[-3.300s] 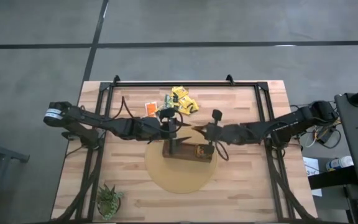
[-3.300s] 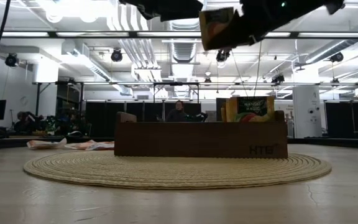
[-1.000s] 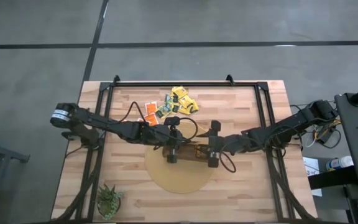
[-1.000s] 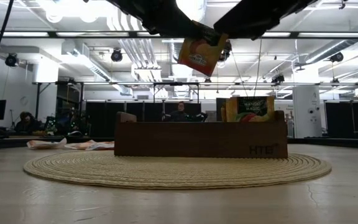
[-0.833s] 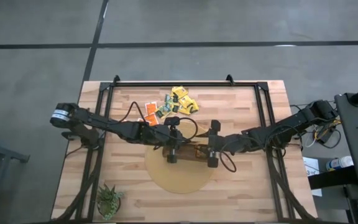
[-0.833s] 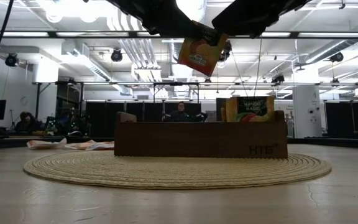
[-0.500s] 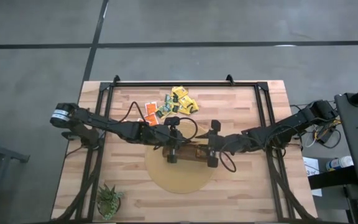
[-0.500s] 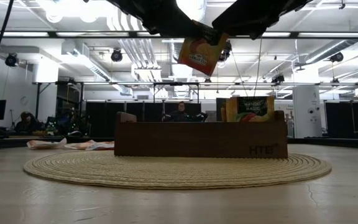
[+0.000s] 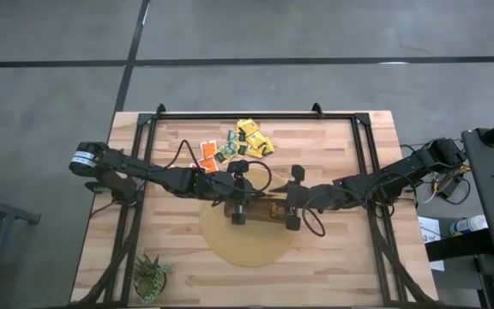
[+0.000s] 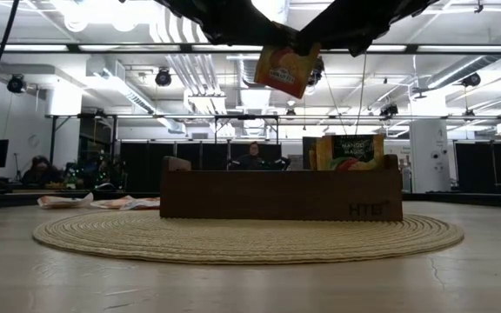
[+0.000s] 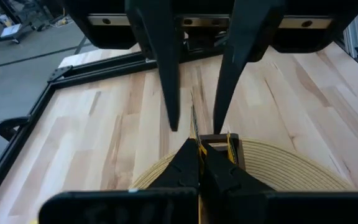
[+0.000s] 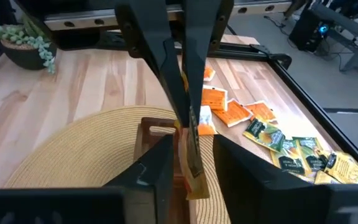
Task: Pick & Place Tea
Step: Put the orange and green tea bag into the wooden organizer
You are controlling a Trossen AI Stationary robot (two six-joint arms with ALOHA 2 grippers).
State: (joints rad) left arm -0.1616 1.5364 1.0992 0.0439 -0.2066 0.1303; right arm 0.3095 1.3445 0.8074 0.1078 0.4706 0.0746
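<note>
right gripper [image 12: 188,140] narrowed around orange sachet [image 10: 286,69] held pinched in left gripper [image 11: 199,163] above box [image 10: 281,194]; handover likely underway.

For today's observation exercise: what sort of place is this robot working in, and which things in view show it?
Probably a large industrial lab or workshop hall: exposed ceiling ducts and strip lights, a bare concrete floor, and a wooden table in a black frame.

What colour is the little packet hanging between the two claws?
Orange, with a whitish label band: the tea sachet shows best in the low view.
</note>
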